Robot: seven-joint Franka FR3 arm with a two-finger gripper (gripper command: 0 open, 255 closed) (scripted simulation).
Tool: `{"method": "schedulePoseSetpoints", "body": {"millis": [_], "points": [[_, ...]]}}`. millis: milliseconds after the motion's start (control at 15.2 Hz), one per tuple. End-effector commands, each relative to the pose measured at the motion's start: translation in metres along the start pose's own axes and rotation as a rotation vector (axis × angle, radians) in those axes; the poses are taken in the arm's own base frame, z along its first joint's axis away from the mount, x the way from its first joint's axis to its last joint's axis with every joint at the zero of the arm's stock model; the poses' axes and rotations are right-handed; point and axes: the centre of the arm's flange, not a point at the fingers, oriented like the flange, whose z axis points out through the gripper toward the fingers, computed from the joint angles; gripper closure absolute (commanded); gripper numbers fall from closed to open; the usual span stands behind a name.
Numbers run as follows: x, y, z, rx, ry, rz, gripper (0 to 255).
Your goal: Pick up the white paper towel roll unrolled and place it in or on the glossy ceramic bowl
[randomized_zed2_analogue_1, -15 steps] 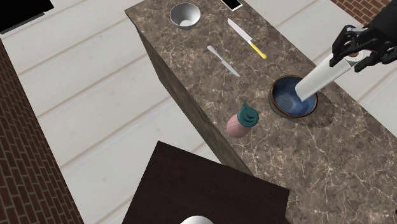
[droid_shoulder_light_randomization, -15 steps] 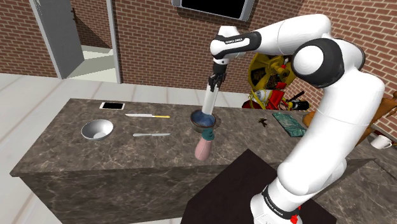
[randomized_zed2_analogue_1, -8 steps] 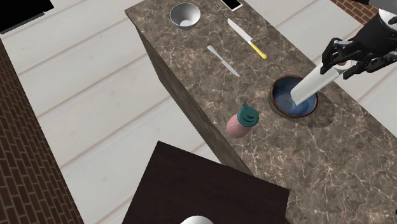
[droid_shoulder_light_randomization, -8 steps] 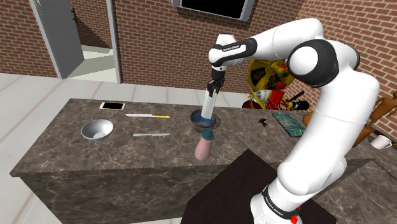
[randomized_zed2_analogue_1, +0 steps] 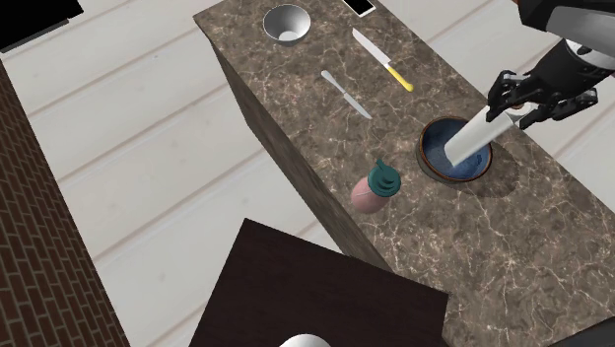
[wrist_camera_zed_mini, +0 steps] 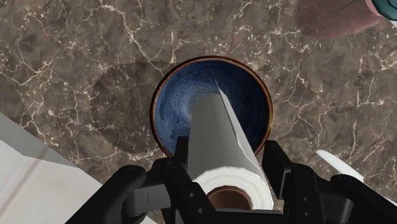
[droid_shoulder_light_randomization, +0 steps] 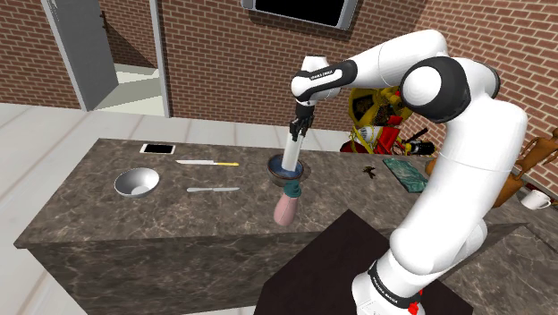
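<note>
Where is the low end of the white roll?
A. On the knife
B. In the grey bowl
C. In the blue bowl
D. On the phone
C: the roll, clasped by the gripper, slants down with its low end inside the rim of the blue bowl.

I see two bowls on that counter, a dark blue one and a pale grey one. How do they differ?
The blue bowl is dark blue inside with a brown rim; the grey bowl is plain and pale. The blue bowl has the paper towel roll, clasped by the gripper, reaching into it; the grey bowl holds nothing. Both are round and sit upright on the counter.
</note>
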Motion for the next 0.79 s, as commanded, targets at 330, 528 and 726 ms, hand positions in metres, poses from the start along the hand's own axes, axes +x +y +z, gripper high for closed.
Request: {"method": "schedulePoseSetpoints", "body": {"millis": [330, 528, 726], "points": [[0.0, 0.0, 0.0, 0.0, 0.0, 0.0, 0], [0.0, 0.0, 0.0, 0.0, 0.0, 0.0, 0], [0.0, 0.0, -0.026, 0.0, 0.0, 0.0, 0]]}}
